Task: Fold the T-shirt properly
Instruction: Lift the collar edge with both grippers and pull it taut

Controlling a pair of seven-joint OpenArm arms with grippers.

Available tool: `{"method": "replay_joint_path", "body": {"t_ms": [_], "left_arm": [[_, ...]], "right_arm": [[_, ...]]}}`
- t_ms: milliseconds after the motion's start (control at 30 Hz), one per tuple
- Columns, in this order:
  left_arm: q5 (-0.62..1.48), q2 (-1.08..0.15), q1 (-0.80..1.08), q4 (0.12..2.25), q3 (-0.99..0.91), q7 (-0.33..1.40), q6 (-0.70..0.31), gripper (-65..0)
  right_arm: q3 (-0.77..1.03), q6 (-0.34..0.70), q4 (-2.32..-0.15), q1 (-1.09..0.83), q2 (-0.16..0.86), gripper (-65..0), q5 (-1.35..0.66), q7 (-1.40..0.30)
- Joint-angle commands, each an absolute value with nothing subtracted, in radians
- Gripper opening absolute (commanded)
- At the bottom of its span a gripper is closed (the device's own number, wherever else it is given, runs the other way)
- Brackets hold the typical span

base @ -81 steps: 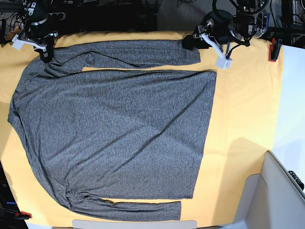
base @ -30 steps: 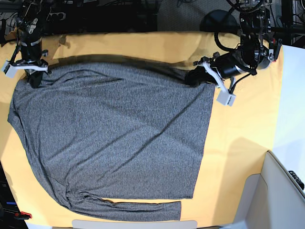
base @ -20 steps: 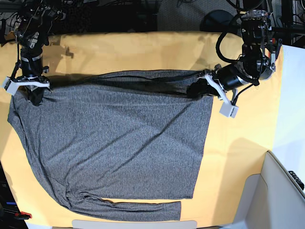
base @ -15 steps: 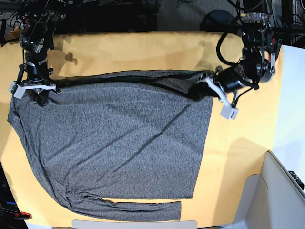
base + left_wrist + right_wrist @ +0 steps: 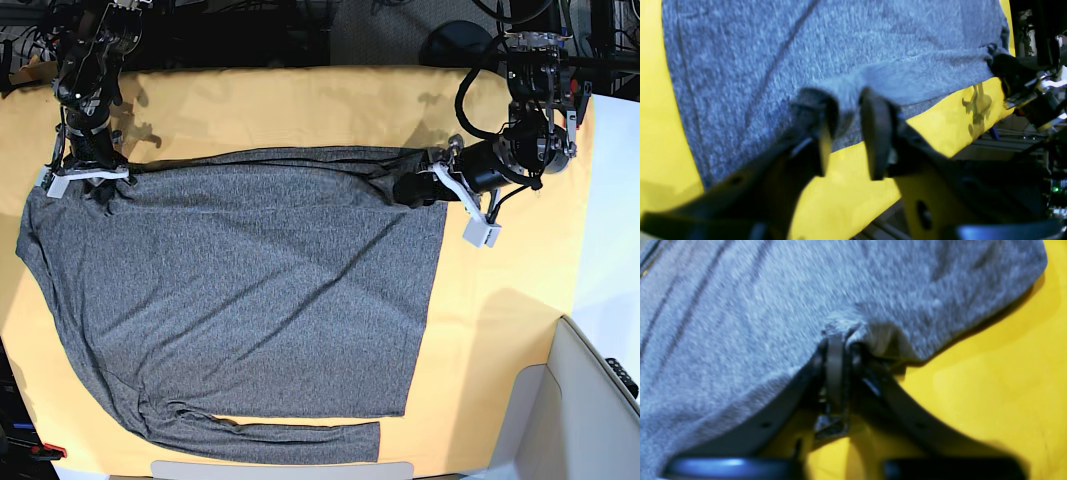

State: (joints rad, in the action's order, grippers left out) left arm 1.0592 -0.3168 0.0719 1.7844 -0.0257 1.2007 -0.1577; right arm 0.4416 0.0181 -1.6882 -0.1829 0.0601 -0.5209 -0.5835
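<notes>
Here only the right claw pinches the T-shirt: the left claw is opening at upper right of the counter, the right claw at upper left.

yellow-orange table cloth, possibly grey bin

My jaws are pinched tight on a bunched edge of the T-shirt. Grey knit fills the view above them. The yellow surface shows at lower right.
</notes>
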Motion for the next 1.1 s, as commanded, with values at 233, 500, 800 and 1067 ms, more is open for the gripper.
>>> {"method": "replay_joint_path", "body": {"t_ms": [233,500,800,1067], "left_arm": [[1.081,-0.349,0.064,1.802,-0.03,1.188,-0.159,-44.8],[1.081,-0.349,0.068,1.802,-0.028,1.188,-0.159,-44.8],[1.081,-0.349,0.088,1.802,-0.03,1.188,-0.159,-44.8],[1.082,-0.349,0.09,1.802,-0.028,1.188,-0.159,-44.8]], "right_arm": [[0.444,0.025,-1.738,-0.171,0.07,-22.8,-0.524,-0.561],[0.516,0.025,-1.859,-0.199,0.081,-22.1,-0.558,-0.561],[0.743,0.024,-1.776,-0.188,0.054,-22.1,-0.696,-0.561],[0.766,0.024,-1.604,-0.133,0.062,-22.2,-0.76,-0.561]]}}
